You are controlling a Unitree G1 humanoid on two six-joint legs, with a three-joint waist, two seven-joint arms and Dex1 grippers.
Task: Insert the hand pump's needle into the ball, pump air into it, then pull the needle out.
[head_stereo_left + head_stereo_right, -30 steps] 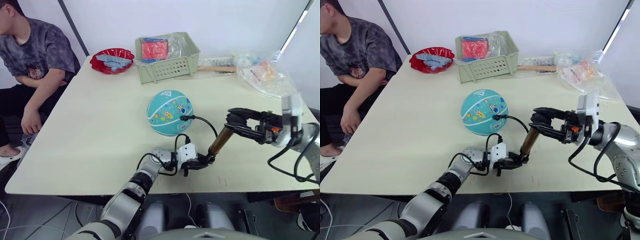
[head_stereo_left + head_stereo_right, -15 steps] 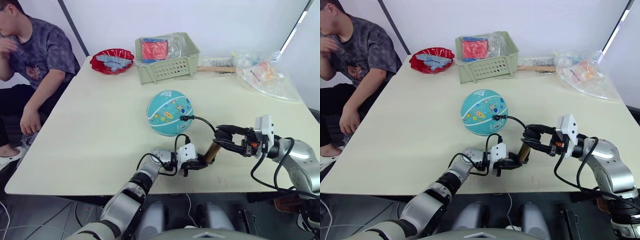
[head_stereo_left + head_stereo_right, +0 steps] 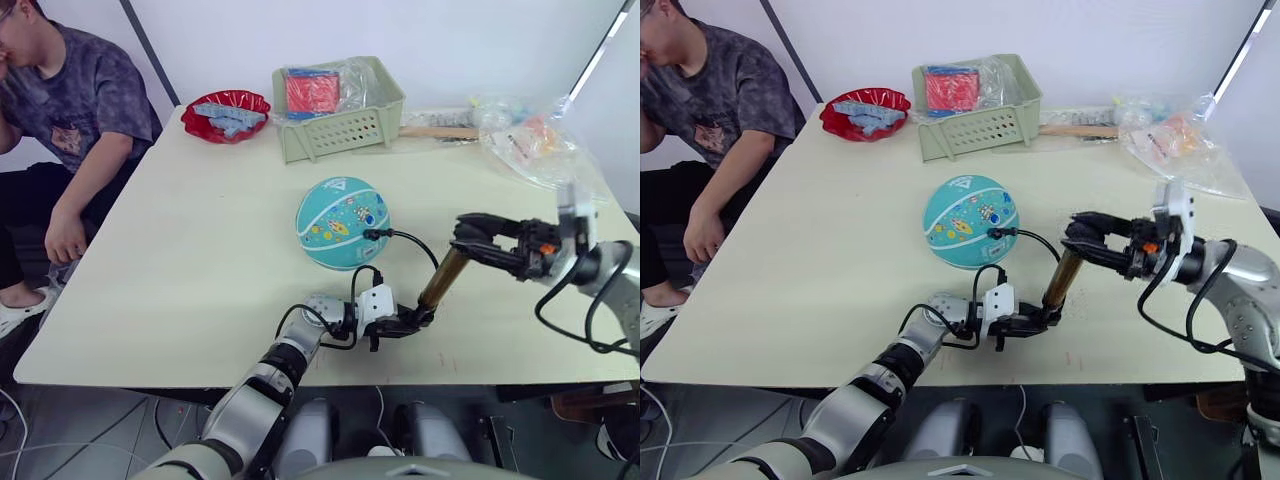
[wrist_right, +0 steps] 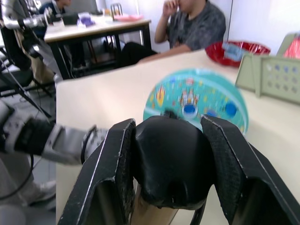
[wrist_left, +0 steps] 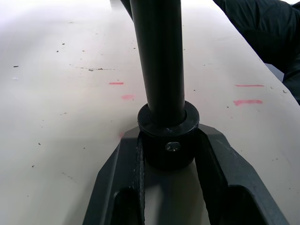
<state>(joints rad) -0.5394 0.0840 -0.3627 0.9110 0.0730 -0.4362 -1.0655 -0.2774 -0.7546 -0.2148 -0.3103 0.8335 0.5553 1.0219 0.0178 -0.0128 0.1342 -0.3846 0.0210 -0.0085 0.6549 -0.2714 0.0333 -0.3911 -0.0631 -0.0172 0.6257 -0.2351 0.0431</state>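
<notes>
A pale cream table (image 3: 200,230) with scuffs and a few small red marks carries the ball (image 3: 342,224), which sits near its middle, teal with white seams and cartoon prints. The hand pump (image 3: 441,279) stands tilted on the table just right of the ball and nearer the robot, its bronze barrel leaning up toward the right. The left gripper (image 3: 418,319) lies low on the table with its 2 jaws pinching the pump's black bottom cap, and the right gripper (image 3: 466,235) reaches in from the right with its jaws clamped on the black handle at the top. A thin black hose (image 3: 412,240) arcs from the pump to the small black fitting of the needle (image 3: 372,235), which touches the ball's right side; the pin itself is too small to make out. At the far edge stand a red bowl (image 3: 226,115), a pale green basket (image 3: 340,108) holding bagged items, and crinkled plastic bags (image 3: 530,145) on the right. A person (image 3: 60,120) in a dark patterned T-shirt sits at the table's left side against a white wall. The right wrist view shows another table with clutter behind that person.
</notes>
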